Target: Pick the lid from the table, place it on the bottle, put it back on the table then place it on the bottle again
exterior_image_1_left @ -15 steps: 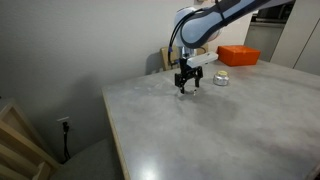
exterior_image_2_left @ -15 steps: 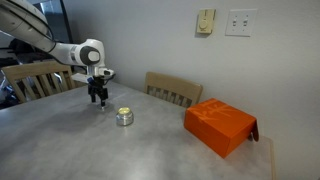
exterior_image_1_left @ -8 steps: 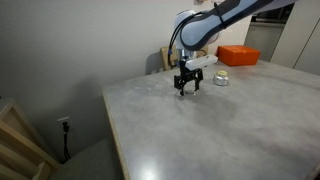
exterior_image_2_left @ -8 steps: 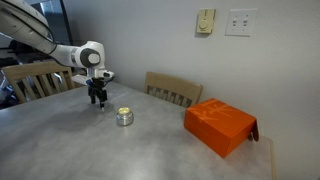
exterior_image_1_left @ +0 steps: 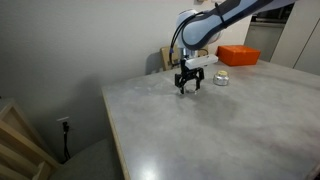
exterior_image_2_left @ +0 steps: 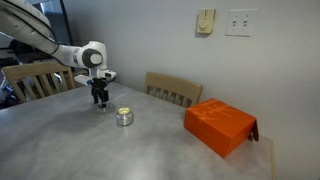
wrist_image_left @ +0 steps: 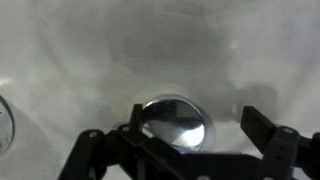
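The lid point(wrist_image_left: 175, 122), a small round silver disc, lies on the light grey table point(exterior_image_1_left: 200, 130) between my fingers in the wrist view. My gripper point(wrist_image_left: 198, 116) is open around it: the left finger stands close against the lid's edge, and the right finger point(wrist_image_left: 262, 128) is apart from it. In both exterior views the gripper point(exterior_image_1_left: 187, 88) point(exterior_image_2_left: 98, 100) is down at the table top. The bottle, a small squat glass jar point(exterior_image_1_left: 221, 78) point(exterior_image_2_left: 124, 117), stands uncovered a short way beside the gripper. Its rim shows at the wrist view's left edge point(wrist_image_left: 3, 125).
An orange box point(exterior_image_1_left: 238, 55) point(exterior_image_2_left: 220, 125) sits on the table beyond the jar. A wooden chair point(exterior_image_2_left: 172, 90) stands at the table's far edge. A slatted chair point(exterior_image_1_left: 20, 145) stands off the near corner.
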`<state>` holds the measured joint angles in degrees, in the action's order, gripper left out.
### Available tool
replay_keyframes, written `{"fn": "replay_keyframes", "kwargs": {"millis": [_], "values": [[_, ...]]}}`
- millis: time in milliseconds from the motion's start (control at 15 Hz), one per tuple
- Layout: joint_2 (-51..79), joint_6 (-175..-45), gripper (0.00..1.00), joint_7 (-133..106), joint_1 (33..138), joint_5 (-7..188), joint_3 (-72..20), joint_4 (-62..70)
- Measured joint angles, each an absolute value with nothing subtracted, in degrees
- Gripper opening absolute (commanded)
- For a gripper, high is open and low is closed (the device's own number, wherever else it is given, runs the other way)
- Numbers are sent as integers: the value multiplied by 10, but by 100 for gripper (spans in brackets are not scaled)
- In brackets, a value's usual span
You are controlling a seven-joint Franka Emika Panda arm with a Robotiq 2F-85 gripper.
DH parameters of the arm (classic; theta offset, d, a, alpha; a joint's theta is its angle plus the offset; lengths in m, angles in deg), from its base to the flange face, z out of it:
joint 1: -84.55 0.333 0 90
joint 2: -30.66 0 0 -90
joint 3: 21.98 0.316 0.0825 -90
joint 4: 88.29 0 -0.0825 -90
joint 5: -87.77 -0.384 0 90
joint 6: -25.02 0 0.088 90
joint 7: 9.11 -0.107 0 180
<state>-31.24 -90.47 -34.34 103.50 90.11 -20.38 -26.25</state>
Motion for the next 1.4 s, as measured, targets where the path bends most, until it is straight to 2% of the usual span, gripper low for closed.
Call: {"fn": "replay_keyframes", "kwargs": {"millis": [1400], "values": [[-277,-980,100,-371,1006,882,-206,-198]]}}
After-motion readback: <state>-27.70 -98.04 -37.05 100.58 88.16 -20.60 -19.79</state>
